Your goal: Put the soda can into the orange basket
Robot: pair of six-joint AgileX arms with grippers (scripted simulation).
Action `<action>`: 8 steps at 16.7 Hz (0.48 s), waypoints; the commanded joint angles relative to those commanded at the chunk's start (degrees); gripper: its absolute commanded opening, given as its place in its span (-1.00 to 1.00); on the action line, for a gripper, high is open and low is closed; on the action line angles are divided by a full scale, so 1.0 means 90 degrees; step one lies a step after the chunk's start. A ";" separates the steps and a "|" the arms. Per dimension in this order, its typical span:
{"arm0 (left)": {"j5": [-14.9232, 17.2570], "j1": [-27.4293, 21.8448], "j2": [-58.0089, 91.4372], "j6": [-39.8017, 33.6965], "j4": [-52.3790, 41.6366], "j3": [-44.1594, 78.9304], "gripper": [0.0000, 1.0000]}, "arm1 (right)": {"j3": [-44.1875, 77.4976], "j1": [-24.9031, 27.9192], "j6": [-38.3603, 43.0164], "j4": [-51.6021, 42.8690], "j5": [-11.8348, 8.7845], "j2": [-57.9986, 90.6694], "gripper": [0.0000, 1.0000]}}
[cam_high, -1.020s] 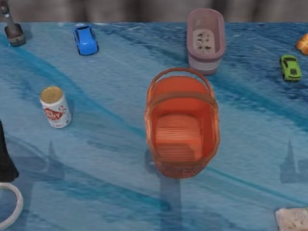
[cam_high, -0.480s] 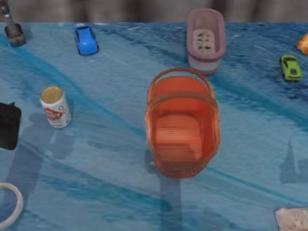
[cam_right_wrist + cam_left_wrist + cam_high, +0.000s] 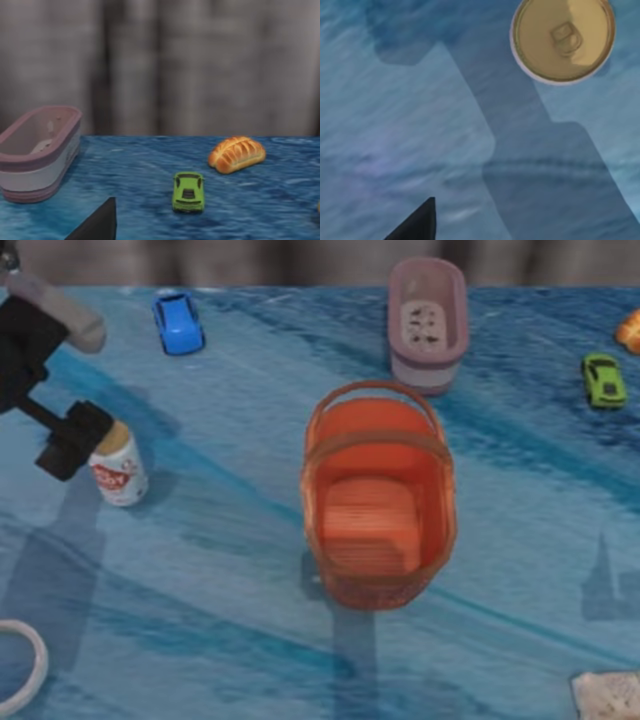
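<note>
The soda can (image 3: 117, 468) stands upright on the blue worktop (image 3: 220, 570) at the left, well apart from the orange basket (image 3: 378, 498) in the middle. The left gripper (image 3: 68, 440) hangs above the can's left edge; I cannot tell whether its fingers are apart. The right arm is out of the top view.

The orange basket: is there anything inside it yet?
No. The basket shows only its bare ribbed floor; its handle hides a thin strip. The can stands upright on the table at the left, with the left gripper partly over it.
</note>
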 joint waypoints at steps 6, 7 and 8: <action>0.0003 -0.0168 0.2790 0.0836 -0.1341 0.2435 1.00 | 0.0000 0.0000 0.0000 0.0000 0.0000 0.0000 1.00; 0.0005 -0.0186 0.3050 0.0917 -0.1450 0.2687 1.00 | 0.0000 0.0000 0.0000 0.0000 0.0000 0.0000 1.00; 0.0008 -0.0199 0.3245 0.0978 -0.1528 0.2880 1.00 | 0.0000 0.0000 0.0000 0.0000 0.0000 0.0000 1.00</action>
